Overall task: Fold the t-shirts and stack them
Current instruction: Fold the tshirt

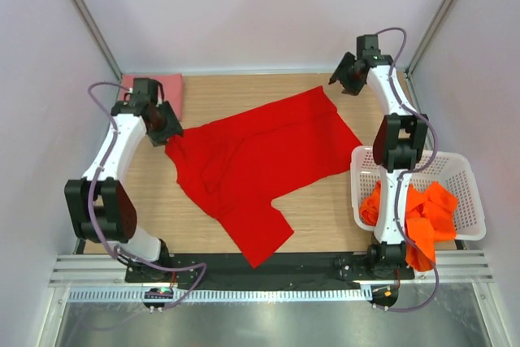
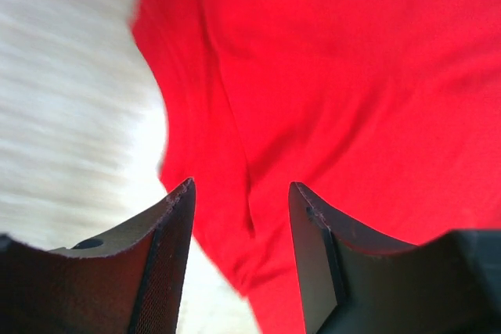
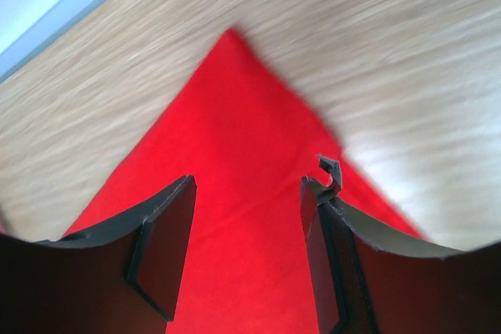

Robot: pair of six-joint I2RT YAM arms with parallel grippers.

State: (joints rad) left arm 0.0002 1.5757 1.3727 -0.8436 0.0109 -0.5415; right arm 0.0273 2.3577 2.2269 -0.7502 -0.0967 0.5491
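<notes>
Presently, the red t-shirt [image 1: 252, 168] is laid flat, and nothing is gripped

Farthest left, beyond the red t-shirt's far-left edge, a salmon pink t-shirt [image 1: 158, 87] is seen folded in the corner of the table [image 1: 154, 193]. It is judged to be set there as the base of the stack, clear of the working area.

Right at the red t-shirt's left edge the left gripper [image 1: 169, 132] is held raised, its jaws parted with nothing between them. In the left wrist view, only red cloth and bare tabletop are seen past the fingers.

The red t-shirt itself is spread diagonally across the middle of the table, with one sleeve pointed toward the near edge and some wrinkles across its body.

At its far-right corner the right gripper [image 1: 340, 79] is poised, jaws wide and empty. The pointed corner of cloth is framed between them in the right wrist view. These two opposite stations are judged to suit a garment being laid out flat for folding.

To the right of the red t-shirt a white basket [image 1: 451, 170] is stood. Orange t-shirts [image 1: 422, 213] are heaped inside it and spill over its near rim, evidently waiting their turn.
</notes>
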